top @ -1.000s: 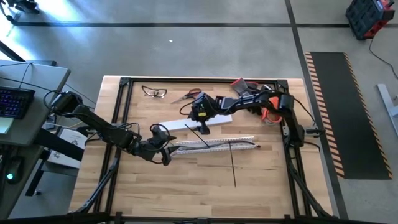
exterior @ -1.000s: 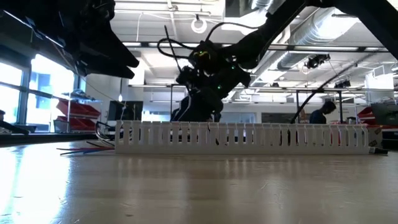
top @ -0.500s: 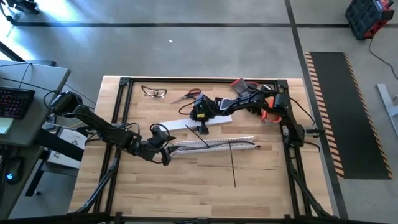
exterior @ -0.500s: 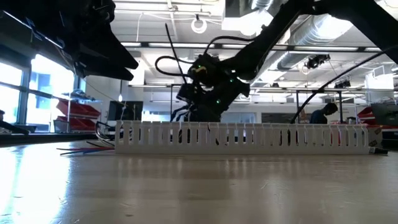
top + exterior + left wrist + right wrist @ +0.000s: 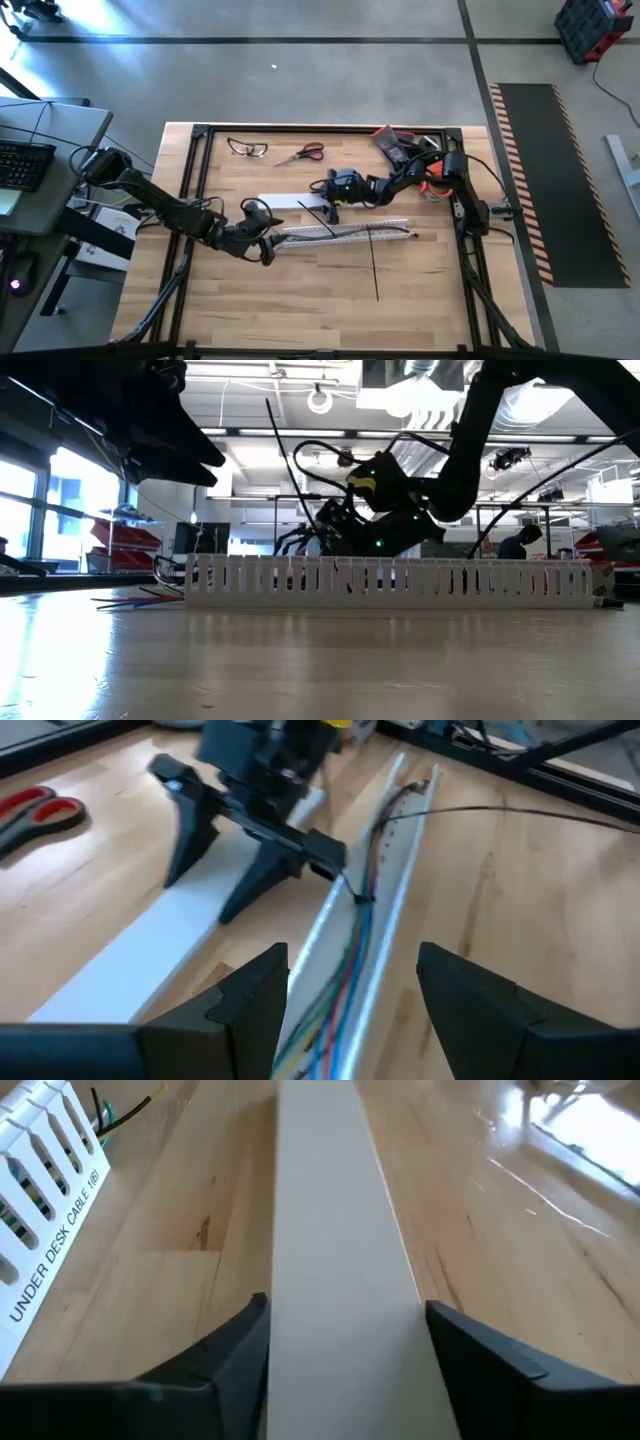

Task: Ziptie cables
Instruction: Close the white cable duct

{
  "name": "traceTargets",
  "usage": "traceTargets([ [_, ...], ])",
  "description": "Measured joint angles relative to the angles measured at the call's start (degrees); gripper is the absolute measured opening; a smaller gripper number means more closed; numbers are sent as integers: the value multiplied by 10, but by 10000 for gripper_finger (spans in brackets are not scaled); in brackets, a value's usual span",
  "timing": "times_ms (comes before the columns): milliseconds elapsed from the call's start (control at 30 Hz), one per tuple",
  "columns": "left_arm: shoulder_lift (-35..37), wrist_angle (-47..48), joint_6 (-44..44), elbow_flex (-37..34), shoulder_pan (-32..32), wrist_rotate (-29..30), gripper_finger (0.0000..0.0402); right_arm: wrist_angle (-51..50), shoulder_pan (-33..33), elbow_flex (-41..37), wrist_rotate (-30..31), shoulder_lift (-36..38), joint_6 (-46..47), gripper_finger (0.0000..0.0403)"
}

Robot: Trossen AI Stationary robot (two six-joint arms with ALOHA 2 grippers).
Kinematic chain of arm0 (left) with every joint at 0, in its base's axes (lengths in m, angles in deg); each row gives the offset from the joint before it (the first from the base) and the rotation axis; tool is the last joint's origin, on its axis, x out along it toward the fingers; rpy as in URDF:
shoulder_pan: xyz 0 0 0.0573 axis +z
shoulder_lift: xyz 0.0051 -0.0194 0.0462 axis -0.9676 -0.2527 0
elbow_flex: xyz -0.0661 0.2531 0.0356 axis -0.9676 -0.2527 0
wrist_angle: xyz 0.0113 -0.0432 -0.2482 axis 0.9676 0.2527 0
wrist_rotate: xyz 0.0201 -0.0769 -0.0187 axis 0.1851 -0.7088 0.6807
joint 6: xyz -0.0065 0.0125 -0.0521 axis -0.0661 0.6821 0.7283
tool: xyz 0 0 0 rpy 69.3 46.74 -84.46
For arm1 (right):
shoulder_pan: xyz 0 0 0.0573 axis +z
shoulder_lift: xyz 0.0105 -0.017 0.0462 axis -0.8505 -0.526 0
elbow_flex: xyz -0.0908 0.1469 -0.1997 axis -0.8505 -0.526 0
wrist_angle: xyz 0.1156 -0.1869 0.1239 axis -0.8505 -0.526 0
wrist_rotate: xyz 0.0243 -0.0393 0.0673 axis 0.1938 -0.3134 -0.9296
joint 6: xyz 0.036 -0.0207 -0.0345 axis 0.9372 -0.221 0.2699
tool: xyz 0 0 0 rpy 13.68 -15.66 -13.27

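Landmark: the long white slotted plastic channel (image 5: 345, 233) lay flat near the middle of the pale wooden table (image 5: 300, 300), its comb-like walls upright and printed "UNDER DESK CABLE".
Cables: the thin limp cables (image 5: 345, 970), red, blue, green and dark, ran lengthwise inside the channel; a few ends curled out at one end.
Zipties: one thin stiff dark ziptie (image 5: 375, 262) stuck up out of the channel and out over the bare wood; a shorter dark strip (image 5: 318, 214) stuck up slanted from the channel.
Cover: a flat smooth white plastic strip (image 5: 335, 1250) lay alongside the channel, on its far side from the long ziptie's free end.
Right gripper: the right gripper (image 5: 345, 1355) hung low over one end of the white strip, its dark wedge-shaped fingers spread to either side of it; whether they touched it could not be told.
Left gripper: the left gripper (image 5: 350, 1000) sat at the channel's other end, fingers half open well above the channel, holding nothing.
Beyond the channel: red-handled scissors (image 5: 303, 154) and clear safety glasses (image 5: 247, 149) lay near the table's black metal frame.
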Motion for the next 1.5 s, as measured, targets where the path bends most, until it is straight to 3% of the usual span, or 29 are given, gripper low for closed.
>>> traceTargets([
  [67,0,1,0,0,5,9,202,18,1,-9,6,0,-5,211],
  [200,0,-14,-31,0,13,16,174,23,1,-13,11,0,-5,211],
  [300,1,-36,-55,0,21,11,123,18,1,-13,10,6,10,211],
  [467,7,-39,-74,0,31,8,13,-72,-2,-18,16,55,36,210],
  [767,134,71,-162,52,12,99,0,-205,0,-25,38,215,11,208],
  [1033,237,103,-228,63,0,108,0,-260,30,-22,29,347,9,208],
  [1200,251,132,-214,63,1,102,0,-329,81,-22,8,366,39,204],
  [1233,250,137,-206,63,3,100,0,-344,92,-22,1,365,50,175],
  [1267,247,146,-195,63,4,97,0,-360,102,-22,5,361,53,109],
  [1300,244,154,-184,63,5,91,0,-370,114,-22,4,356,60,68],
  [1333,239,162,-174,63,5,85,0,-381,125,-22,13,352,65,44],
  [1433,219,164,-147,56,5,71,0,-386,156,-22,33,343,68,4],
  [1500,203,165,-132,50,5,65,0,-383,169,-22,51,342,69,1],
])
